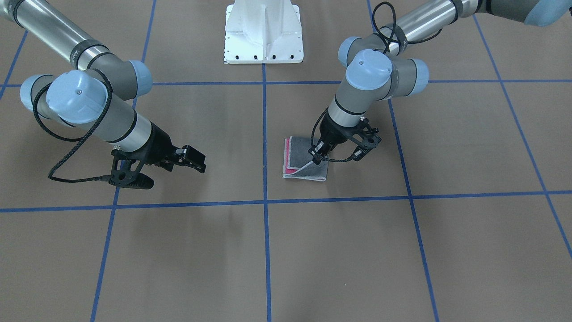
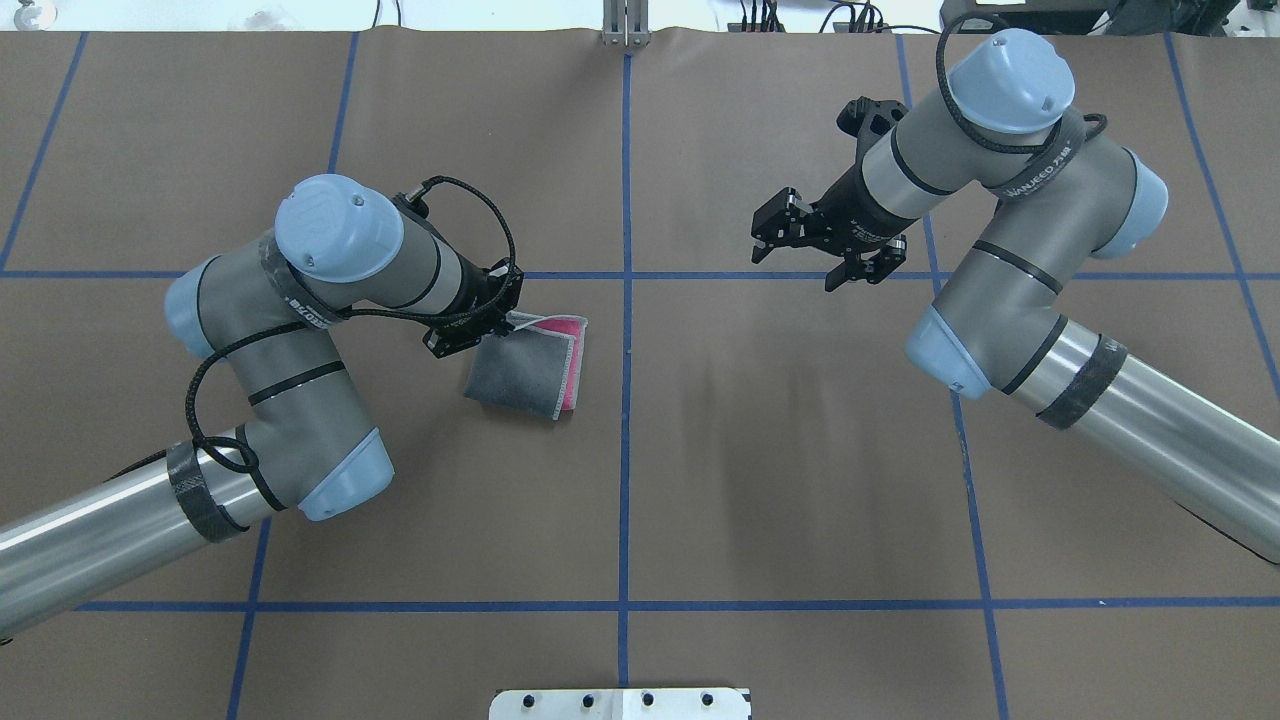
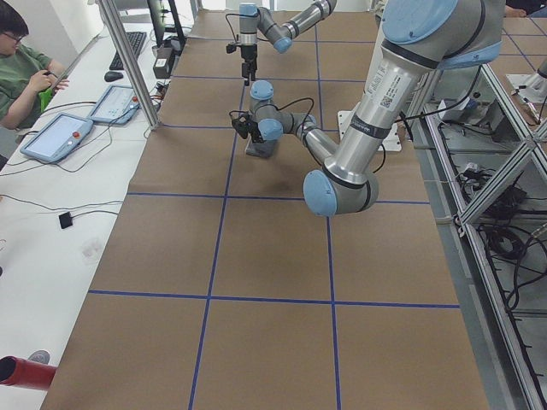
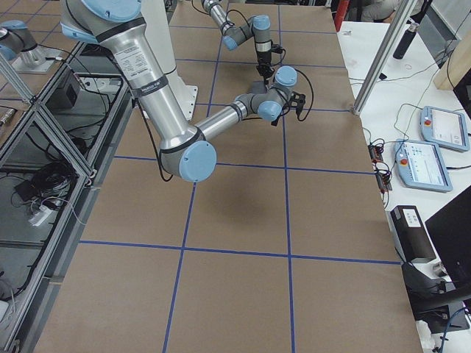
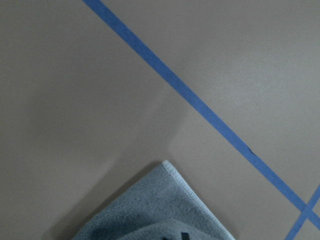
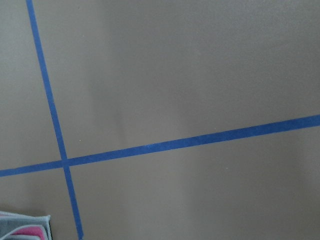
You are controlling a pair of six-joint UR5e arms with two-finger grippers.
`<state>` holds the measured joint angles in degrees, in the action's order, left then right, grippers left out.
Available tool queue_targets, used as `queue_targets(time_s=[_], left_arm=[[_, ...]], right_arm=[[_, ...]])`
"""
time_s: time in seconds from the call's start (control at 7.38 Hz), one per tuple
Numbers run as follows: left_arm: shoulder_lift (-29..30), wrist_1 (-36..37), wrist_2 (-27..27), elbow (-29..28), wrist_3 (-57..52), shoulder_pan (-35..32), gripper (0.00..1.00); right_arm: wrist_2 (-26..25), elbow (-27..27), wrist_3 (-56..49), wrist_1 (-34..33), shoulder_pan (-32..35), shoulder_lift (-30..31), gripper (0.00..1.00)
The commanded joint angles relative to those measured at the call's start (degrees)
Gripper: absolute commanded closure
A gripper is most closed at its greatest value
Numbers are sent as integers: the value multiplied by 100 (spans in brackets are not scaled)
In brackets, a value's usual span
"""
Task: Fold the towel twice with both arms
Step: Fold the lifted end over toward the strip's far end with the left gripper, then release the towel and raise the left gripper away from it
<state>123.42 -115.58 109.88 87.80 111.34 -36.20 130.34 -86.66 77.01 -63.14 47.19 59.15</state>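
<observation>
- Left gripper (image 1: pixel 315 157) is down on the towel (image 1: pixel 316 172), fingers drawn narrow and nipping its light-edged corner.
- The towel's top layer tilts up to those fingertips. The rest lies folded on the table (image 1: pixel 339 250), grey face up with a pink strip showing, just beside the centre blue tape line (image 1: pixel 264 134).
- Right gripper (image 2: pixel 795 252) hangs well apart over bare table, fingers spread and holding nothing.
</observation>
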Motion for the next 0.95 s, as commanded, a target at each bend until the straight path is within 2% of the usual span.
queue_targets(time_s=[0.0, 0.14, 0.27, 0.41, 0.54, 0.81], left_arm=[[25, 0, -1, -113, 11, -141, 49], [51, 0, -1, -192, 11, -220, 40], [60, -35, 7, -202, -59, -325, 22], [103, -35, 34, -176, -68, -326, 18], [130, -35, 321, -123, -51, -326, 15], [165, -44, 465, -123, 19, -230, 3]], right_arm=[[-9, 9, 7, 3, -26, 0, 0], [-165, 0, -2, -5, -34, 0, 0], [-210, 26, -10, -5, -61, 0, 0], [-211, 52, -11, -5, -61, -9, 0], [-211, 61, -19, -5, -61, 0, 0], [-211, 88, -28, 3, -61, 0, 0]])
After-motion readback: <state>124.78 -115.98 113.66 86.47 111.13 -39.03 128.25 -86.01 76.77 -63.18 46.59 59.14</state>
